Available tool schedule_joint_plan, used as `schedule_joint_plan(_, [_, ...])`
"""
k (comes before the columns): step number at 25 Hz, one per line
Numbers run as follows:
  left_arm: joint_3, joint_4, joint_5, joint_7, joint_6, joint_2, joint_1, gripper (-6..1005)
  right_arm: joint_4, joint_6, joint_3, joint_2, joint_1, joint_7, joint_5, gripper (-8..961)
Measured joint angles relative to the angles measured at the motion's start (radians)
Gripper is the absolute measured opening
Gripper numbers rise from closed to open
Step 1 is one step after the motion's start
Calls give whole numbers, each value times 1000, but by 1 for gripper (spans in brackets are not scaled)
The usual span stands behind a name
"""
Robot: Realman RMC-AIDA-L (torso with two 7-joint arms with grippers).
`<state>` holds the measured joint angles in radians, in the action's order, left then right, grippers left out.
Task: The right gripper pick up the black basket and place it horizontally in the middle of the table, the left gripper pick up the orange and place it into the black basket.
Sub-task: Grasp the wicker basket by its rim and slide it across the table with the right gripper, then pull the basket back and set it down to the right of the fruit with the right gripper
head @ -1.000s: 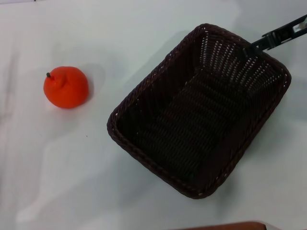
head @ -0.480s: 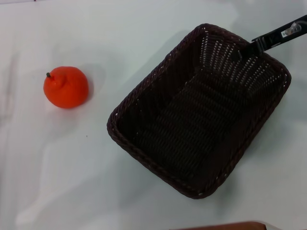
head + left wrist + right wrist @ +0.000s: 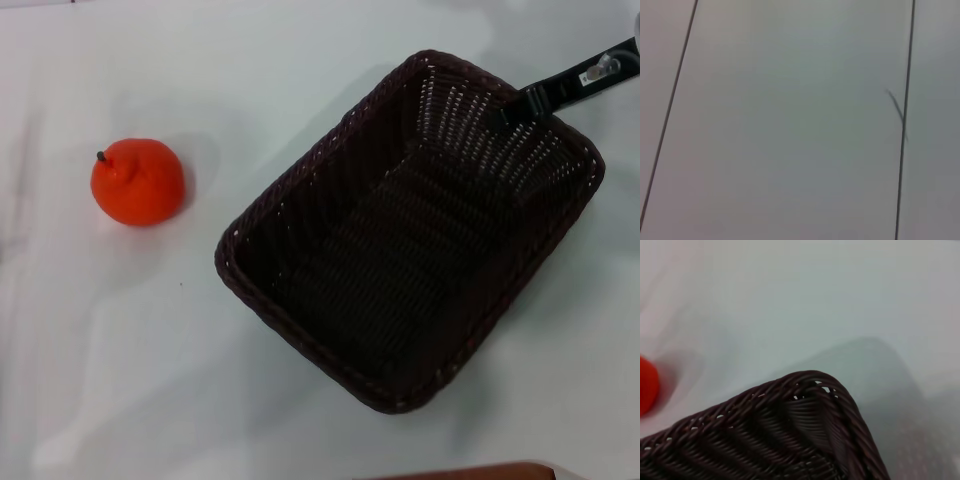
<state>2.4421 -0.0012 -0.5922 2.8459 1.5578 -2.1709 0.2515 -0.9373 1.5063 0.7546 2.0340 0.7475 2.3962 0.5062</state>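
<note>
The black basket (image 3: 226, 268) lies at an angle on the table (image 3: 130, 360), right of centre in the head view. My right gripper (image 3: 518, 104) reaches in from the upper right, and its dark finger parts sit on the basket's far rim, still closing on it. The right wrist view shows a rim corner of the basket (image 3: 805, 390) close up and a sliver of the orange (image 3: 646, 385). The orange (image 3: 138, 182) sits alone on the table to the left, stem up, a hand's width from the basket. The left gripper is out of view.
A brown edge (image 3: 470, 472) shows at the bottom of the head view. The left wrist view shows only a pale flat surface (image 3: 790, 125) with thin dark seams.
The basket has shifted slightly to the left and turned a little with the right gripper on its rim. The orange has not moved.
</note>
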Motion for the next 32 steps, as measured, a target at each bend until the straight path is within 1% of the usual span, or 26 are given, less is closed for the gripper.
schedule_joint_plan(3, [0,-17,0,1,11,3,-2,917,-15,1,-42,0,-12,52,7,243])
schedule_joint_plan(5, [-1,-39,0,-1,15,4,-2,917,-42,16,-91,2,-26,87,29,214])
schedule_joint_plan(6, [-2,-47,0,-1,16,4,-3,917,-61,30,-113,4,-37,106,49,216])
schedule_joint_plan(8, [-2,-55,0,-2,16,4,-3,917,-109,51,-142,11,-70,153,101,220])
schedule_joint_plan(11, [-2,-67,0,-2,17,4,-1,917,-169,64,-150,22,-123,228,158,227])
schedule_joint_plan(15, [-6,-93,0,-2,33,3,-2,915,-214,71,-150,47,-174,289,174,235])
schedule_joint_plan(20, [-17,-125,0,-1,52,6,-3,907,-191,23,-151,58,-237,314,273,246])
schedule_joint_plan(25, [-37,-126,0,2,50,6,-3,898,-164,-43,-150,63,-287,334,316,256])
schedule_joint_plan(29, [-52,-120,-1,2,49,6,-5,891,-98,-86,-155,55,-313,325,358,265])
schedule_joint_plan(32, [-59,-117,-1,3,48,4,-6,886,-69,-111,-153,56,-323,310,367,271])
